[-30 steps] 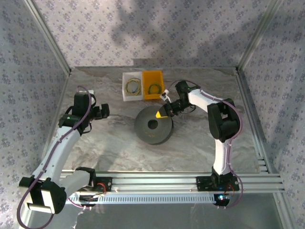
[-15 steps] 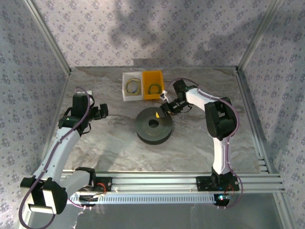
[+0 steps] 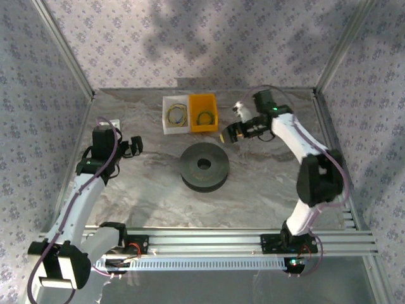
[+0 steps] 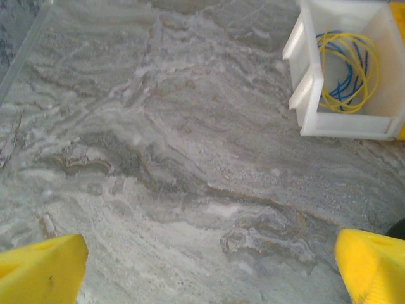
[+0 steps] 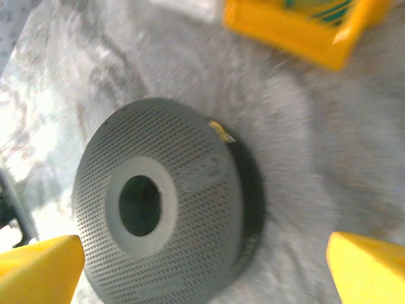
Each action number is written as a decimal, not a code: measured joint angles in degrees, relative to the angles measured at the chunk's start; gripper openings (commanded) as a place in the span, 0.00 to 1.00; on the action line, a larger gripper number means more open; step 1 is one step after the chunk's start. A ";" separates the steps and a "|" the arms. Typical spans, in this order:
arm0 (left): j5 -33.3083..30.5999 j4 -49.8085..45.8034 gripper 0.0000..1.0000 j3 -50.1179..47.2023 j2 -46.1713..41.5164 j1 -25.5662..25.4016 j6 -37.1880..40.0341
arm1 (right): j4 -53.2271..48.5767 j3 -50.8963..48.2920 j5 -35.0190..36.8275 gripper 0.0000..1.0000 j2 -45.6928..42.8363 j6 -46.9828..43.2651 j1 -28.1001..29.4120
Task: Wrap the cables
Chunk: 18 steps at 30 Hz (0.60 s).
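The cables lie as small coils in two bins: a yellow coil (image 3: 176,114) in the white bin (image 3: 166,126) and a yellow-green coil (image 3: 204,117) in the yellow bin (image 3: 215,104). The dark grey spool (image 3: 204,166) lies flat mid-table. My right gripper (image 3: 229,133) hovers open behind and to the right of the spool, nothing between its yellow fingertips (image 5: 370,269). The right wrist view looks down on the spool (image 5: 158,221), with a small yellow end (image 5: 220,131) at its rim. My left gripper (image 3: 134,145) is open over bare table, left of the white bin (image 4: 342,125) and its yellow and blue coil (image 4: 376,66).
Metal frame rails run along the table's left, right and back edges. A rail plate (image 3: 209,240) carries both arm bases at the near edge. The yellow bin (image 5: 297,28) sits just beyond the spool. Open marble table (image 4: 190,158) lies between the left gripper and the spool.
The spool was tilted up in the right gripper; it now lies flat. The right gripper opened, let go and pulled back up and to the right. The left arm shifted slightly.
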 measured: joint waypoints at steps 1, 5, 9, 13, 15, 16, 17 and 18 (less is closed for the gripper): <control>0.13 1.55 1.00 -1.49 -1.33 0.31 0.33 | 1.75 -2.47 1.42 1.00 -3.39 0.07 -1.40; -0.74 9.46 1.00 -9.49 -7.93 2.47 1.49 | 13.53 -16.85 10.10 1.00 -20.65 3.26 -9.09; -5.62 16.81 1.00 -16.28 -9.57 3.69 1.75 | 26.88 -31.56 21.20 1.00 -34.27 5.77 -13.73; -10.43 23.47 1.00 -22.08 -7.37 3.93 1.90 | 38.71 -44.76 30.29 1.00 -41.18 6.75 -15.69; -12.79 25.94 1.00 -24.11 -5.44 4.22 2.19 | 43.89 -50.18 34.05 1.00 -40.72 7.30 -16.48; -13.68 26.93 1.00 -24.63 -4.35 4.26 2.34 | 45.90 -52.04 35.19 1.00 -39.87 7.65 -16.70; -14.62 28.15 1.00 -25.07 -2.97 4.28 2.40 | 48.13 -53.99 36.26 1.00 -38.12 8.26 -16.79; -15.28 29.79 1.00 -25.55 -1.55 4.35 2.54 | 50.40 -55.56 36.96 1.00 -35.85 8.79 -16.76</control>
